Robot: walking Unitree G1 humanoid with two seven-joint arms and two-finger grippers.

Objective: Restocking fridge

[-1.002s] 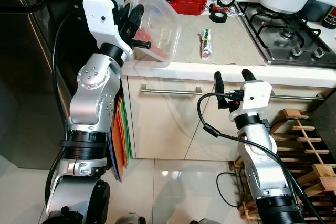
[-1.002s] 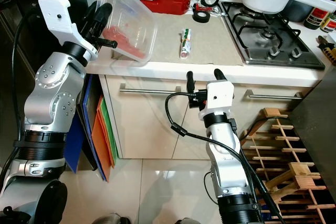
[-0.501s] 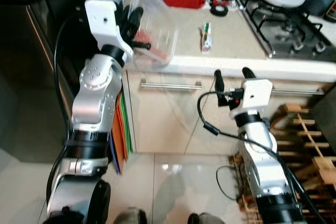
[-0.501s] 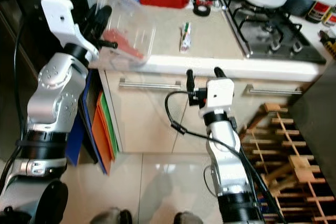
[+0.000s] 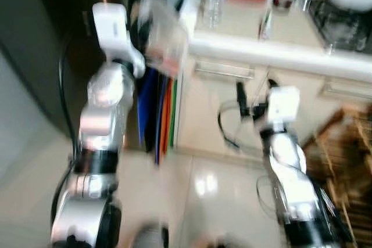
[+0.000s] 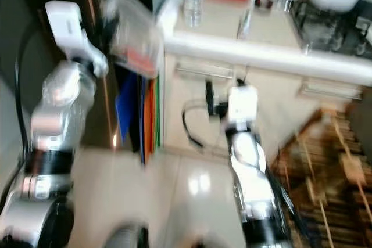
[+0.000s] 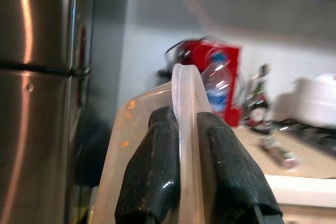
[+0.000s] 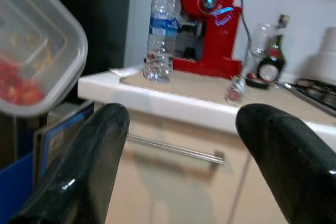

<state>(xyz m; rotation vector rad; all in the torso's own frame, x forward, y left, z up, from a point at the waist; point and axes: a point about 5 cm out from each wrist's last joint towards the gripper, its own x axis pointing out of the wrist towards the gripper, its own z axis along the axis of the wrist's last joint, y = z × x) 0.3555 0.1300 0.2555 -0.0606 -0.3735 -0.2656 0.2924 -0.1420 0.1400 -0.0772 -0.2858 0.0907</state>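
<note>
The head views are blurred. My left gripper (image 5: 142, 30) is raised at chest height and shut on the rim of a clear plastic container (image 5: 164, 39) with red food in its bottom. In the left wrist view both black fingers (image 7: 152, 177) pinch the thin rim (image 7: 185, 108). The container hangs tilted just off the counter's left end, in front of the dark steel fridge (image 7: 37, 77). My right gripper (image 5: 254, 88) stands open and empty in front of the drawers, with the container (image 8: 31, 61) off to its side.
The white counter (image 8: 173, 106) carries a water bottle (image 8: 159, 35), a red coffee machine (image 8: 207, 30) and a dark bottle (image 8: 273, 59). A drawer handle (image 8: 173, 148) runs below. Coloured boards (image 5: 165, 108) lean by the cabinet. A wooden rack (image 5: 349, 161) stands at right.
The camera has swung left and the picture has blurred. The left gripper still holds the container, which now hangs off the counter's end near the fridge. The right gripper stays open.
</note>
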